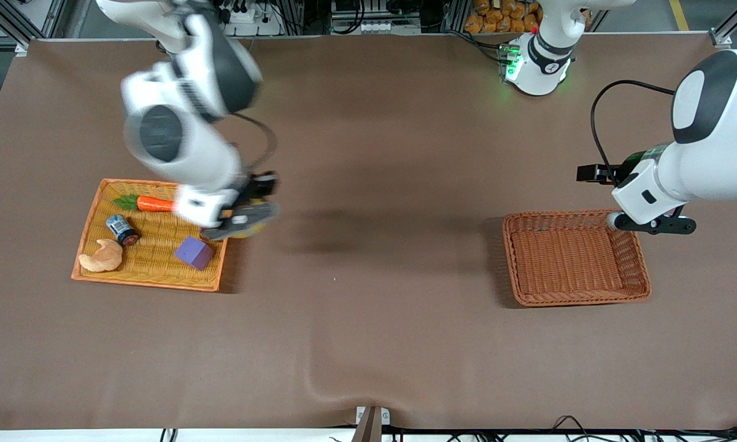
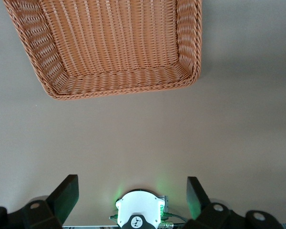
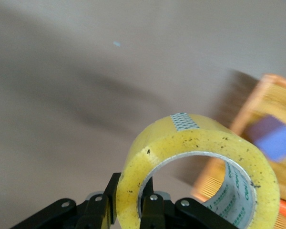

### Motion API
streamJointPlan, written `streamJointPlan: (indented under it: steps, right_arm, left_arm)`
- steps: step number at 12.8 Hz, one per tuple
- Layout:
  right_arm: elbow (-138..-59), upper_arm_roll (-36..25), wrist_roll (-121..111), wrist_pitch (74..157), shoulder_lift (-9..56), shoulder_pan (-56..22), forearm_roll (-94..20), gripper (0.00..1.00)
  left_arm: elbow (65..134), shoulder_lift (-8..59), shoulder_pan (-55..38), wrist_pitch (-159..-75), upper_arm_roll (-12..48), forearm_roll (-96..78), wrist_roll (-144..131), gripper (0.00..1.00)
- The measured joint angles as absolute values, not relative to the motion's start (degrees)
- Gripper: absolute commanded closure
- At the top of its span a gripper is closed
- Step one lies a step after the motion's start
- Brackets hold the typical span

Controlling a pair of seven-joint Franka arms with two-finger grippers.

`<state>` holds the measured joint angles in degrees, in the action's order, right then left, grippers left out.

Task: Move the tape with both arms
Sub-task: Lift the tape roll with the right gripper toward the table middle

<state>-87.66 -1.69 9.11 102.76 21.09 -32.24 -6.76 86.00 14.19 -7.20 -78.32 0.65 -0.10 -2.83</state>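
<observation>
My right gripper is shut on the yellow tape, pinching the roll's wall between its fingers, one finger inside the grey-white core. It holds the tape in the air over the edge of the orange tray that faces the table's middle. In the front view only a bit of yellow tape shows under the blurred gripper. My left gripper is open and empty; in the front view the left gripper waits above the table beside the brown basket, toward the robots' bases.
The orange tray holds a carrot, a small blue-labelled can, a croissant and a purple cube. The brown basket is empty. The left arm's base glows green at the table's edge.
</observation>
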Motion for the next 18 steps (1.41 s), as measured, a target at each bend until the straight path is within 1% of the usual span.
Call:
streamJointPlan:
  steps: [4,7,10,11,14,15,17,18]
  right_arm:
    - [-80.1,-1.5,22.1,108.0,33.2,-42.5,-6.8,1.00]
    - [-78.9,-1.4,31.4,118.1,40.9,-48.7,-6.7,1.00]
    - [-78.4,-1.5,34.9,126.2,46.8,-51.1,-6.7,1.00]
    - [-78.2,-1.6,34.9,128.1,48.1,-51.1,-6.7,0.91]
    - [-77.3,-2.1,34.9,129.8,49.6,-50.8,-6.7,0.30]
    - [-76.8,-2.2,34.9,129.7,49.5,-50.7,-6.7,0.21]
    - [-75.2,-2.4,35.1,128.8,49.0,-50.4,-6.8,0.14]
    - [-74.4,-2.7,35.5,127.2,48.0,-50.2,-6.8,0.13]
  left_arm:
    - [86.0,14.4,-7.1,-78.3,0.6,-0.1,-2.8,0.00]
    - [86.0,14.5,-7.0,-78.3,0.6,-0.1,-2.8,0.00]
    - [86.0,14.5,-6.9,-78.3,0.6,-0.2,-2.8,0.00]
    - [86.0,14.5,-6.8,-78.3,0.5,-0.7,-2.8,0.00]
    - [86.0,14.8,-5.0,-78.3,0.2,-4.5,-2.8,0.00]
    - [86.0,15.0,-4.3,-78.3,0.2,-6.0,-2.8,0.00]
    - [86.0,15.4,-2.6,-78.3,0.1,-9.5,-2.8,0.00]
    - [86.0,15.7,-1.4,-78.3,0.0,-11.7,-2.8,0.00]
